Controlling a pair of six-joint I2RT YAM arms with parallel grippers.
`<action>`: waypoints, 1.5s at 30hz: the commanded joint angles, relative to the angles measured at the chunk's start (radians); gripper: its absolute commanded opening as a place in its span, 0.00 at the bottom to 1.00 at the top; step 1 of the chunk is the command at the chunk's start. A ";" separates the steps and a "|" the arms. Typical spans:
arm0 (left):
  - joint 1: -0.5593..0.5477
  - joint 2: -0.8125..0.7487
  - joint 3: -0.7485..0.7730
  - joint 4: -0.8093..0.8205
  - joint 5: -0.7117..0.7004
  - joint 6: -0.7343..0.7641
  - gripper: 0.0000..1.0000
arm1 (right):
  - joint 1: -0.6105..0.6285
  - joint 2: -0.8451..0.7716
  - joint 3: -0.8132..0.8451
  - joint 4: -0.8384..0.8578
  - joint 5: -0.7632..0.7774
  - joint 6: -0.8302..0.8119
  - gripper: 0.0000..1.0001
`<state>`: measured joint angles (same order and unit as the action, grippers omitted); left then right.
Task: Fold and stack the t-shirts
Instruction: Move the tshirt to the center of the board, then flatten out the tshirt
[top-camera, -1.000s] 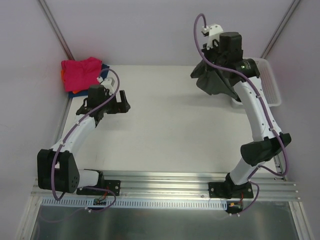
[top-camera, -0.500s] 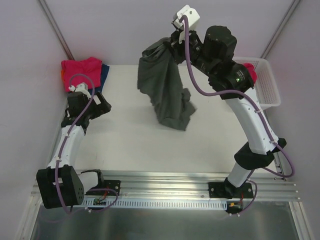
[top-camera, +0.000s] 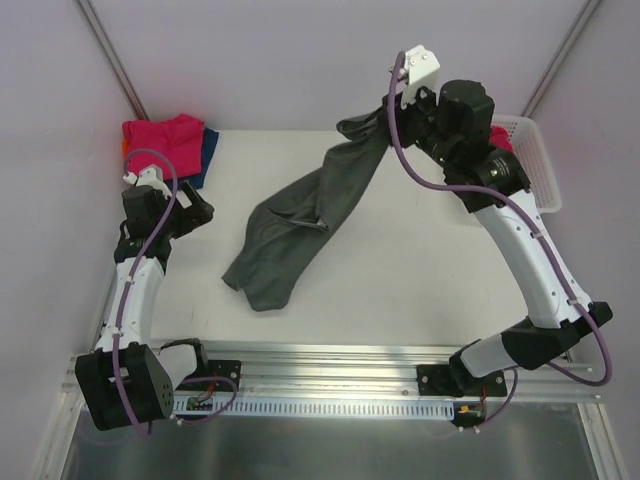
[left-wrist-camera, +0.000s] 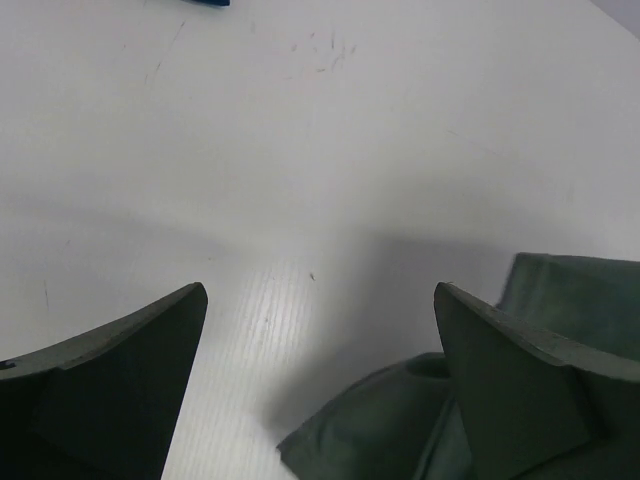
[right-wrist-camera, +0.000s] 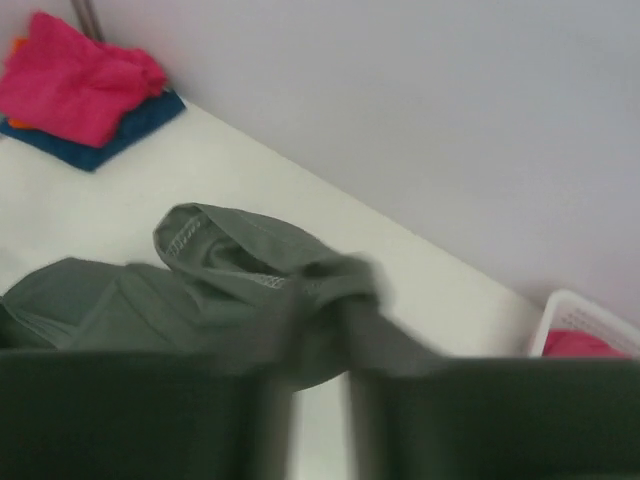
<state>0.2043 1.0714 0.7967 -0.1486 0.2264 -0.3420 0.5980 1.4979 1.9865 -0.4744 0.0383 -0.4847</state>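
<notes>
A large dark grey t-shirt (top-camera: 300, 215) stretches diagonally over the table, its lower end lying near the front left and its upper end lifted at the back. My right gripper (top-camera: 385, 112) is opening to let go of that upper end; in the right wrist view the grey cloth (right-wrist-camera: 230, 250) bunches at my blurred fingertips (right-wrist-camera: 318, 300). My left gripper (top-camera: 200, 212) hovers open at the table's left side, with nothing between its fingers (left-wrist-camera: 318, 290). The shirt's lower edge (left-wrist-camera: 400, 420) lies just beside its right finger. A folded stack, with a pink t-shirt (top-camera: 160, 145) over blue (top-camera: 205, 150), sits at the back left.
A white lattice basket (top-camera: 535, 170) stands at the back right and holds pink cloth (top-camera: 500, 140). Walls close in behind the table and on its left. An orange edge (top-camera: 125, 150) shows under the stack.
My right arm swung the grey shirt out of the basket and leftward, and the shirt's bottom end now rests on the table. The left arm pulled back to the left.
</notes>
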 joint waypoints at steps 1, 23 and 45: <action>0.012 -0.019 0.015 0.000 0.021 -0.014 0.99 | -0.050 -0.059 -0.211 -0.019 0.031 0.060 0.59; 0.020 0.039 0.048 0.004 0.178 -0.029 0.99 | -0.082 0.046 -0.574 -0.141 -0.330 0.414 0.82; 0.018 0.070 0.081 0.015 0.186 -0.083 0.99 | -0.081 0.435 -0.429 -0.187 -0.361 0.454 0.44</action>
<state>0.2176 1.1507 0.8318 -0.1547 0.3969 -0.4053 0.4961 1.9610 1.5929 -0.6365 -0.3138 -0.0566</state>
